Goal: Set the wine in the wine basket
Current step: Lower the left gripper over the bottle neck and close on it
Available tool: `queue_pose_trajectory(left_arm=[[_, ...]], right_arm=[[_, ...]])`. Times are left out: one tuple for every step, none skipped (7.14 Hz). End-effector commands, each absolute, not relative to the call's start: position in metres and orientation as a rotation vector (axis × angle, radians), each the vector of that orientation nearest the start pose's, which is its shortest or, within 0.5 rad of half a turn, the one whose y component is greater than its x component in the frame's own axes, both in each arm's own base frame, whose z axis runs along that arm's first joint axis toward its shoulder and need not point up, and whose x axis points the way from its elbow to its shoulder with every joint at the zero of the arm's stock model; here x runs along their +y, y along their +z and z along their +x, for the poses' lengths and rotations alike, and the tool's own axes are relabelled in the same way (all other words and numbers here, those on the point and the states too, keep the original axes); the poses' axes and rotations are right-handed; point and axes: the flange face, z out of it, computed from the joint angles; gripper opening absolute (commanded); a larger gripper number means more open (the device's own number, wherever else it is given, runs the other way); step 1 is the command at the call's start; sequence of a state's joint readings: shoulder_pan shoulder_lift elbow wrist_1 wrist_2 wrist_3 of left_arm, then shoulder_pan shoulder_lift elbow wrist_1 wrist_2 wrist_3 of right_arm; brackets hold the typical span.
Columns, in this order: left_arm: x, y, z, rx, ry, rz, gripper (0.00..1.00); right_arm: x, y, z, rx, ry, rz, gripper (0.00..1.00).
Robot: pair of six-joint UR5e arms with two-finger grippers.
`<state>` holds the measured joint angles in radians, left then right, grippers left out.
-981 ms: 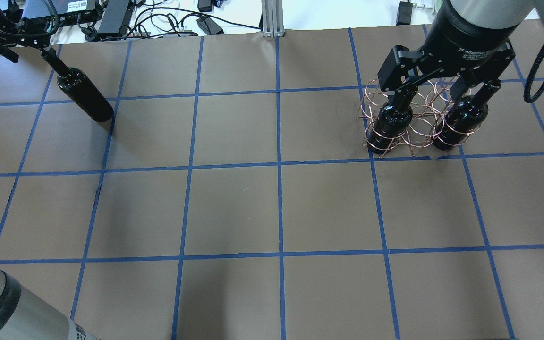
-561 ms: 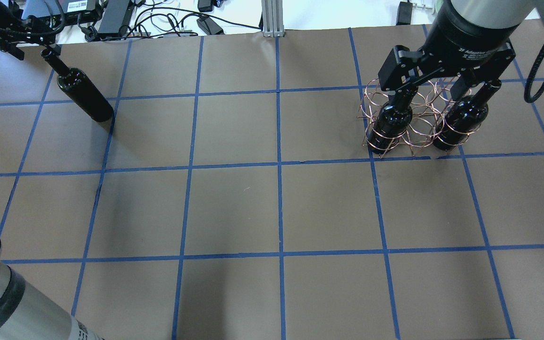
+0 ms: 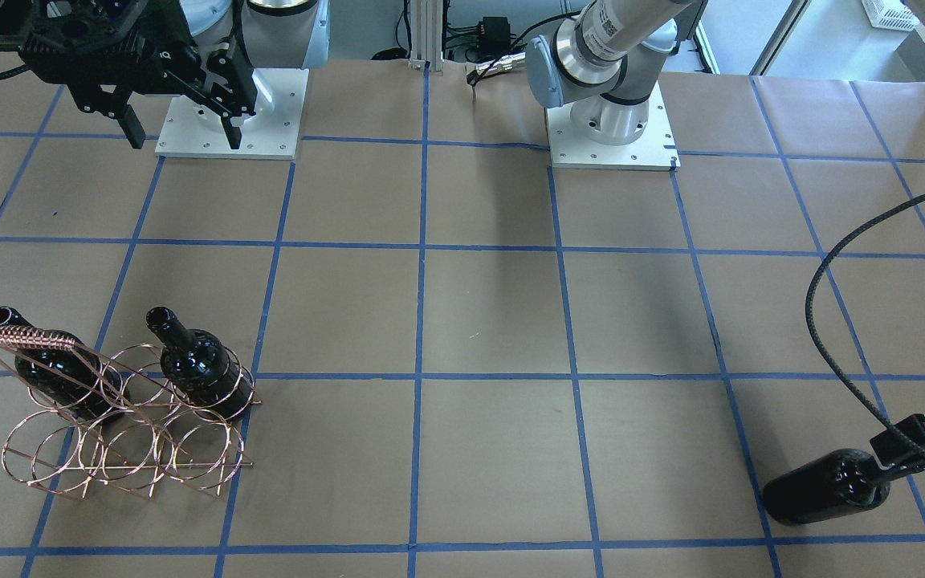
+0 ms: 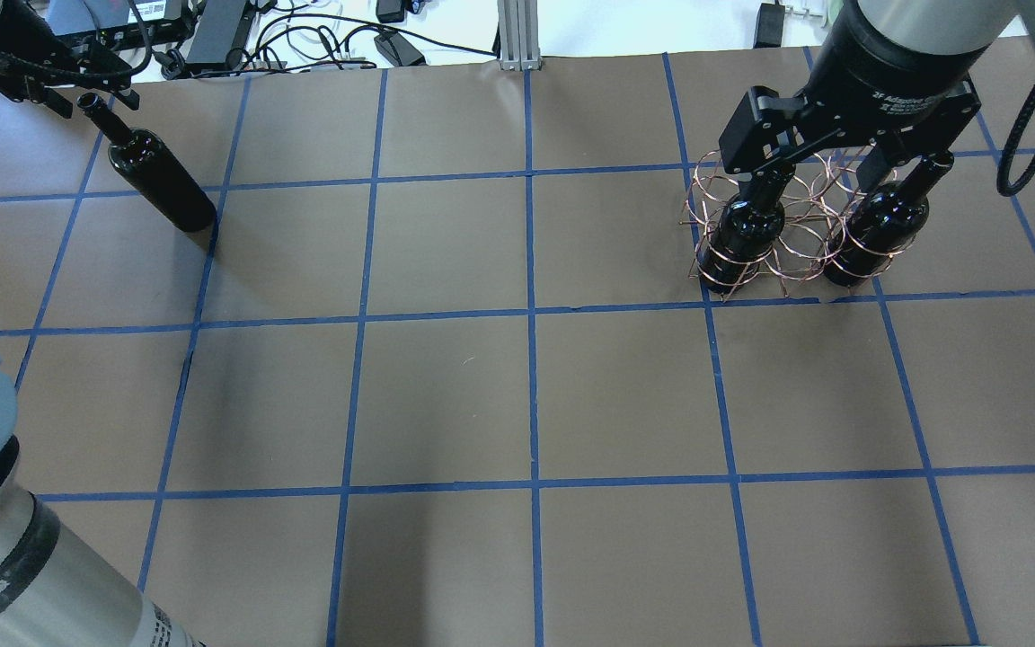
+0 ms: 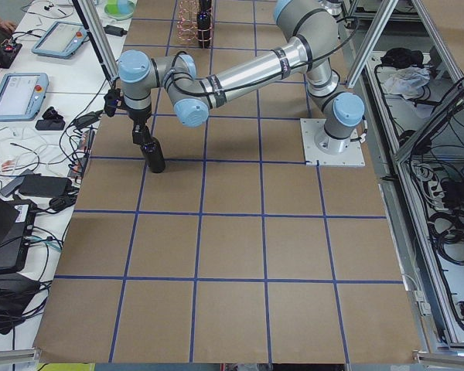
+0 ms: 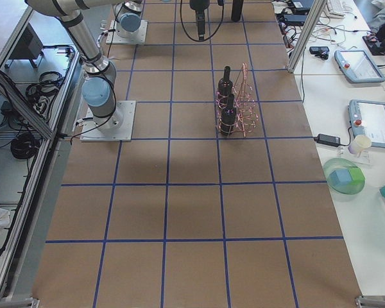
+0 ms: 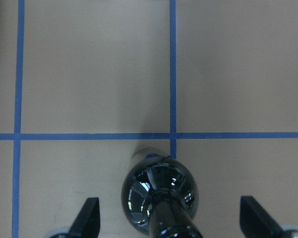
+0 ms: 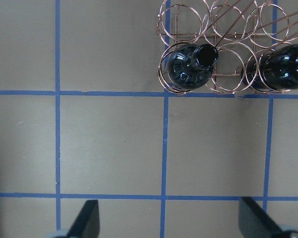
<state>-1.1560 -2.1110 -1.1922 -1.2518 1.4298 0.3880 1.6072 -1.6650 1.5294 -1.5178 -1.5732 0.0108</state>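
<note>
Wine: the loose bottle [image 4: 163,184] stands on the worktop [image 4: 446,395] at about 10 o'clock in the overhead view, not yet in the rack.
Long axis: upright, with the neck pointing up towards the left wrist.
Left fingers [image 7: 89,218]: spread wide, one on each side of the neck and touching neither side. In the wrist view the neck sits roughly midway between them, at 6 o'clock.
Right fingers [image 8: 87,218]: spread and holding nothing, hovering on the robot's side of the rack.
Wine basket [image 4: 782,238]: at about 2 o'clock in the overhead view, well apart from the loose bottle.
Basket load: two other bottles [image 4: 747,229] stand in the ring row nearer the robot, and the ring between them looks free.
Nearer arm: the left, already straddling the neck; the right is far across the worktop.
Step in hand: probably closing on the neck, before a lift and a carry towards 2 o'clock.
Risk: glossy glass held by a narrow neck may swing or slip.
</note>
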Motion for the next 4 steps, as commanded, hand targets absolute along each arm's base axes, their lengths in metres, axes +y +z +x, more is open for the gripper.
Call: queue_pose_trajectory(left_arm=[[-0.72, 0.3765, 0.1532, 3.197, -0.312, -0.024, 0.98], [-0.7203, 0.3754, 0.1533, 3.198, -0.31, -0.025, 0.95], [-0.7209, 0.3732, 0.1536, 3.199, -0.305, -0.02, 0.79], [-0.7208, 0.3706, 0.1535, 3.202, -0.299, -0.016, 0.68]], right_arm=[[-0.4506, 0.5479, 0.1498, 3.138, -0.13, -0.041, 1.0], [-0.4505, 0.5472, 0.1498, 3.138, -0.128, -0.038, 1.0], [-0.4505, 0.5472, 0.1498, 3.138, -0.128, -0.038, 1.0], [-0.4511, 0.5465, 0.1499, 3.138, -0.125, -0.038, 1.0]])
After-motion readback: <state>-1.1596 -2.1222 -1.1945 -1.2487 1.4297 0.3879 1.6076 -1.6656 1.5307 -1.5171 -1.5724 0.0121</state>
